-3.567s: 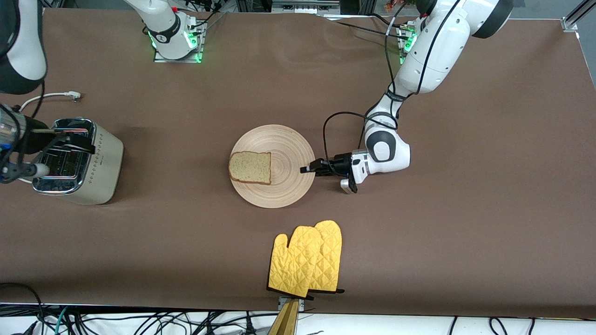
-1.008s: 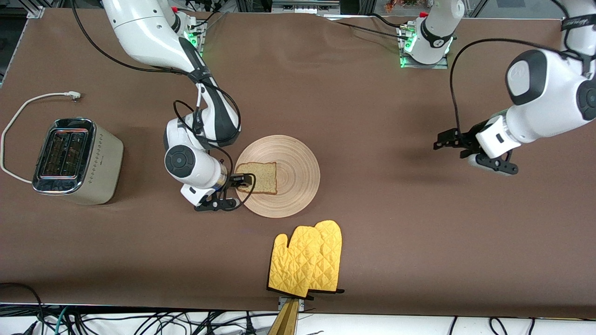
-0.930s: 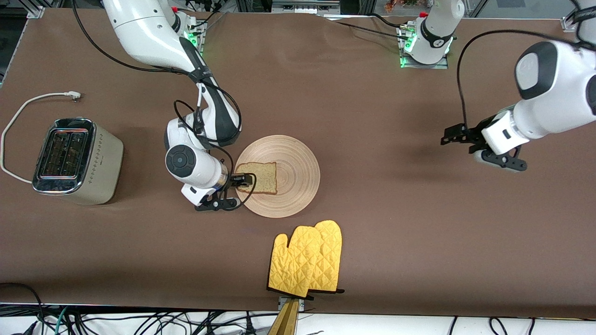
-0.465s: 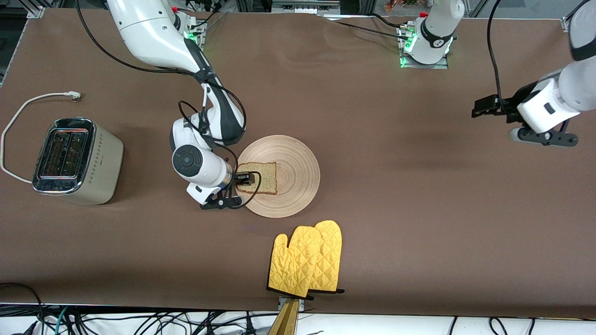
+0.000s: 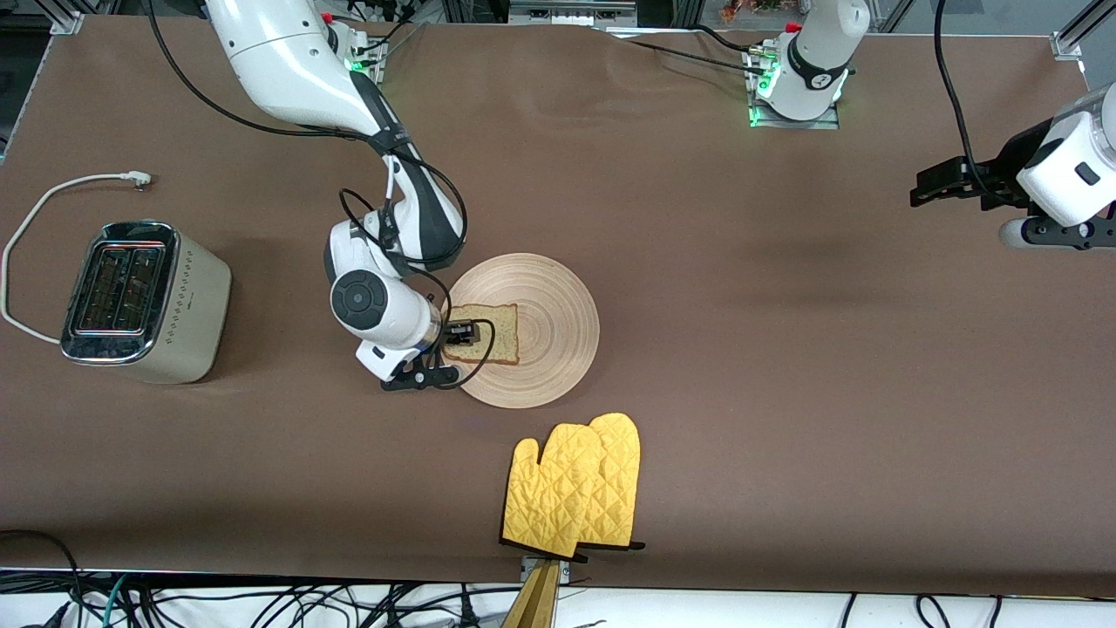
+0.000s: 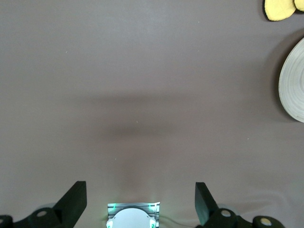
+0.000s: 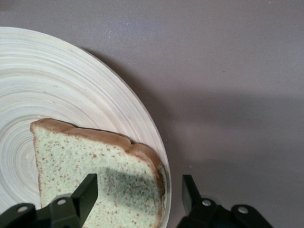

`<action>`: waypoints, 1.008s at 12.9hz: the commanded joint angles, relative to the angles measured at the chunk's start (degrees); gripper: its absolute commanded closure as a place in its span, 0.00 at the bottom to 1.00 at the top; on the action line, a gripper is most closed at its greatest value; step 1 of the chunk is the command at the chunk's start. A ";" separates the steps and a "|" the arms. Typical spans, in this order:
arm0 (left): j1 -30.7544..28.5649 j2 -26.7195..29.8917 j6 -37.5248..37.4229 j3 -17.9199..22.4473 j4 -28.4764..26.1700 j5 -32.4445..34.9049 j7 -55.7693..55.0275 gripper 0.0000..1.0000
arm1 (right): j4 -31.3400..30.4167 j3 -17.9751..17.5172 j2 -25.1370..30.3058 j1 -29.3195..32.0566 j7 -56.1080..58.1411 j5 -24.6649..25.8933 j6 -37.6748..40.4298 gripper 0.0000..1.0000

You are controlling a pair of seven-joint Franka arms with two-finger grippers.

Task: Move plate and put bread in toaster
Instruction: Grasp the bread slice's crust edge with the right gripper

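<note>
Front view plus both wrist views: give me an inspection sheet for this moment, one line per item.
Surface: brown table cover, flat.
Plate: plate mid-table, bread on it.
Bread: bread flat at the plate's rim toward the toaster.
Toaster: toaster at the right arm's end, slots empty.
Clutter: yellow oven mitts nearer the camera than the plate.
Grippers: right gripper open, one finger over the bread, one off the plate's rim; left gripper open, waiting over bare table.
Cables: white cord beside the toaster.
Surroundings: cable bundle off the table edge.

place: robotics lab | evidence: bolted arm bases [image 5: 802, 87], loose cables [image 5: 261, 602], brown-covered table [image 5: 785, 392]
</note>
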State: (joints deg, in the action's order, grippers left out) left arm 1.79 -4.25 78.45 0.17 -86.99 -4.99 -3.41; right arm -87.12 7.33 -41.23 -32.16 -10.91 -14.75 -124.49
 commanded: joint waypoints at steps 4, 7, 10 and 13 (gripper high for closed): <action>1.28 -1.11 -1.10 0.44 2.70 1.48 -0.99 0.00 | 0.02 0.40 -0.08 -0.63 -0.52 -0.98 -0.23 0.31; 1.37 -3.13 -1.02 0.53 5.69 1.65 -1.25 0.00 | 0.02 0.40 -0.17 -0.63 -0.52 -0.89 -0.14 0.36; 0.67 -2.78 -1.02 0.62 5.96 1.56 -0.73 0.00 | 0.02 0.40 -0.34 -0.63 -0.52 -0.98 -0.14 0.53; 0.67 -2.87 -0.84 0.54 5.96 3.14 -0.72 0.00 | 0.02 0.40 -0.69 -0.63 -0.52 -0.98 -0.23 0.69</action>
State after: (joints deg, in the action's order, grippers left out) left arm 2.23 -6.21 78.49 0.70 -83.02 -4.16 -4.13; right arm -87.12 7.34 -41.57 -32.30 -11.08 -14.76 -124.48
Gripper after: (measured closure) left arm 0.000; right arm 0.604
